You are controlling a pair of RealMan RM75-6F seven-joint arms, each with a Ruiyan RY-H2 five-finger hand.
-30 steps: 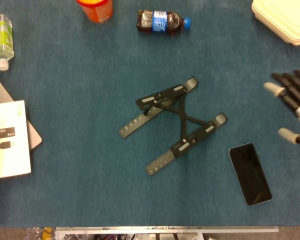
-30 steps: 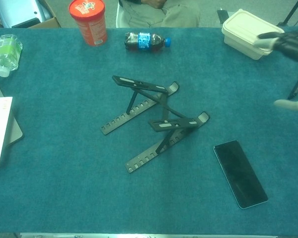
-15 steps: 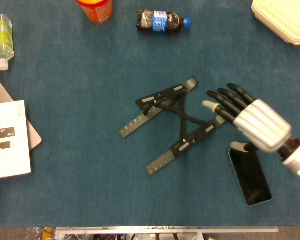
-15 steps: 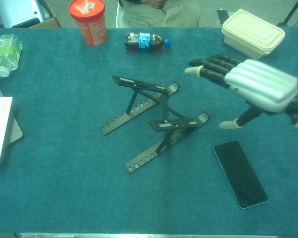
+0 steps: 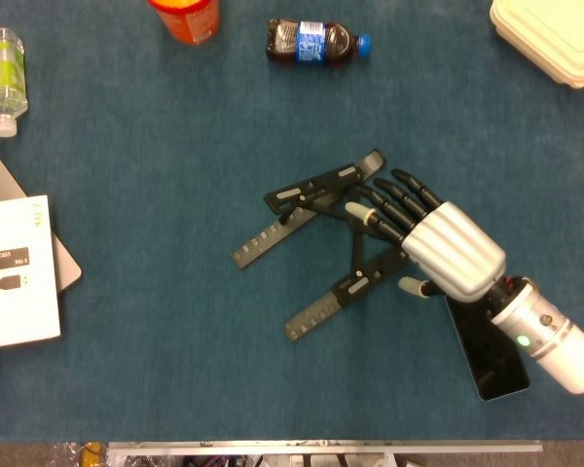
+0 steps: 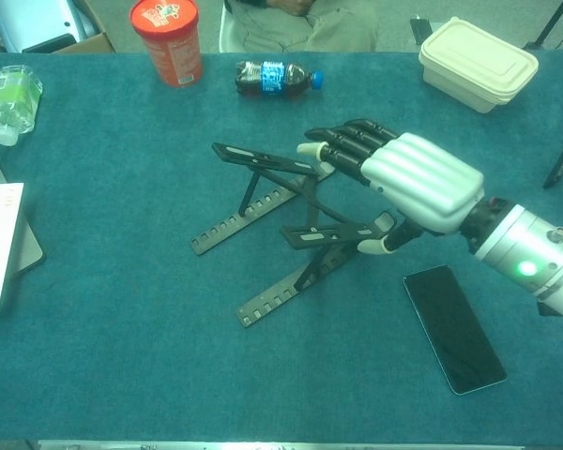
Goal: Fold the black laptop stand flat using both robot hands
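Black laptop stand (image 5: 343, 236) unfolded near the middle of the blue table (image 5: 156, 156), both notched rails flat on the cloth and both support arms propped up, joined by a crossing brace. Right hand (image 5: 438, 243) hovering palm-down over the stand's right half, fingers (image 5: 394, 199) stretched out and slightly apart, reaching toward the upper support arm near its hooked end; thumb (image 5: 416, 286) spread to the side by the lower arm's end. Nothing gripped; from the chest view, fingertips (image 6: 333, 145) just above or at the raised top bar, contact impossible to confirm. Left hand nowhere in either view. Black phone (image 5: 487, 345) lying flat just right of the stand, partly covered by the right wrist in the head view. Along the far edge: red-orange canister (image 6: 165, 39), dark soda bottle (image 6: 274, 76) on its side with blue cap, cream lidded container (image 6: 477, 62) at the far right corner. Clear bottle with green label (image 5: 0, 76) lying at the far left. White box (image 5: 16, 272) with a printed cable resting on a grey laptop (image 5: 63, 263) at the left edge.
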